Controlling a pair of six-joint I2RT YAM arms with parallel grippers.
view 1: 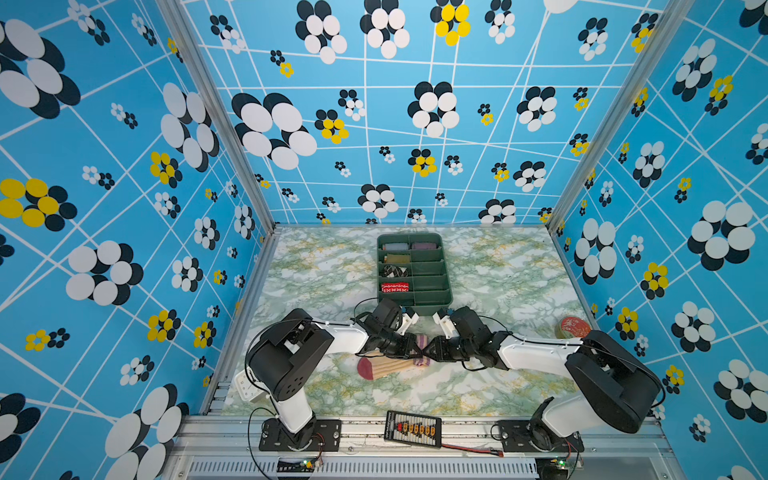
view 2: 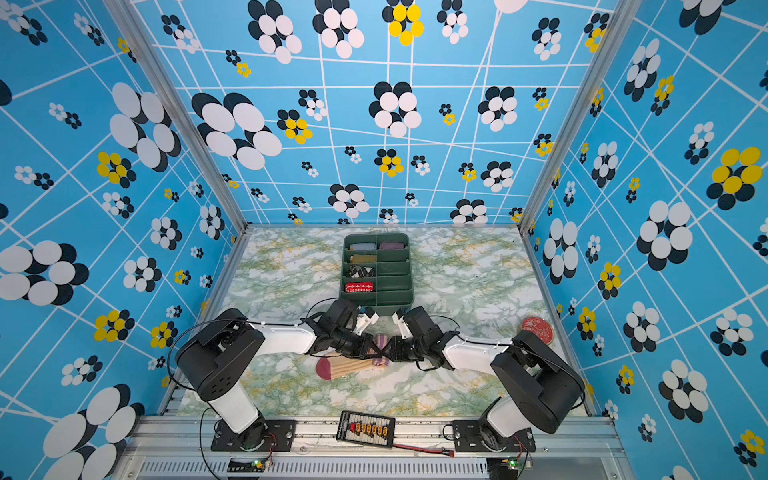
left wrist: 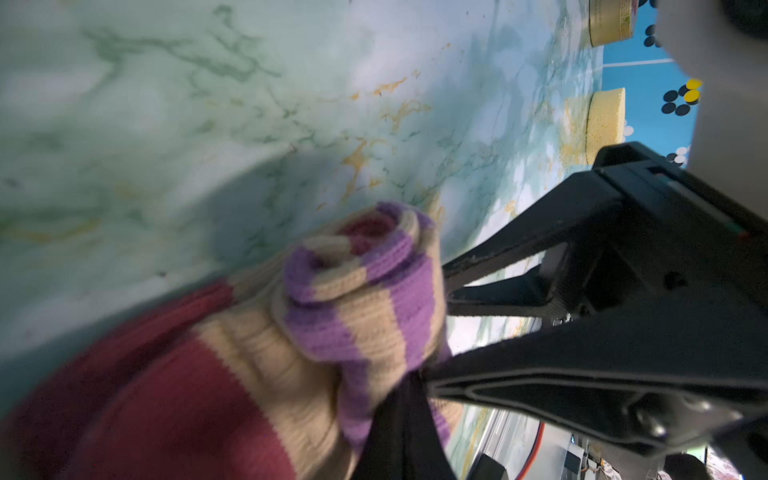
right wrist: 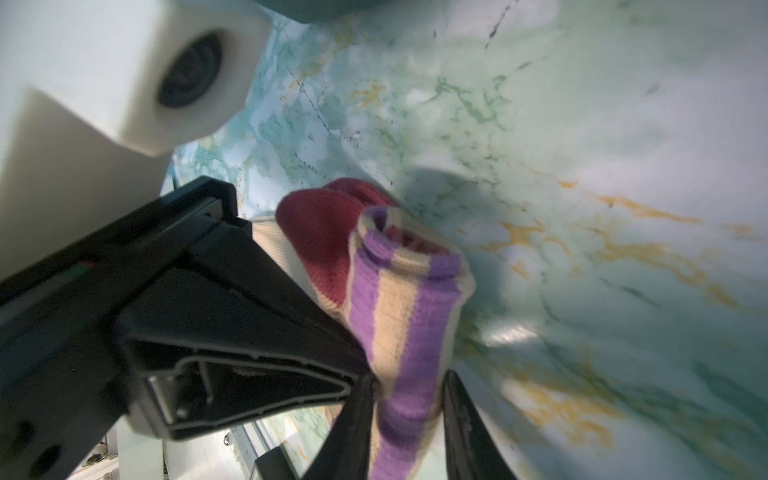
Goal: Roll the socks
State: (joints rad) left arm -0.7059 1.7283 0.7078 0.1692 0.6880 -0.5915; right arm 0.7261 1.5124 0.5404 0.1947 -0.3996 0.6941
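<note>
Socks (view 1: 388, 366): laid on the worktop (view 1: 498, 270), near centre; long axis left to right, toe left, rolled striped end right. The roll is reached by both arms equally. Right gripper (view 1: 425, 353): jaws closing astride the roll. Left gripper (view 1: 417, 352): jaws shut, tip against the roll; any pinched fabric cannot be told.

A marbled green and white table (view 1: 498, 270) carries a dark green tray (view 1: 428, 308) with dividers, far from the front edge. Its left compartments hold a red patterned roll (view 1: 395, 287), a black-and-white diamond roll (view 1: 394, 272) and a mustard roll (view 1: 397, 258). A round red tin (view 1: 573, 326) sits by the right wall, a yellow sponge (left wrist: 606, 120) near it. A black connector board (view 1: 413, 429) lies on the front rail.
</note>
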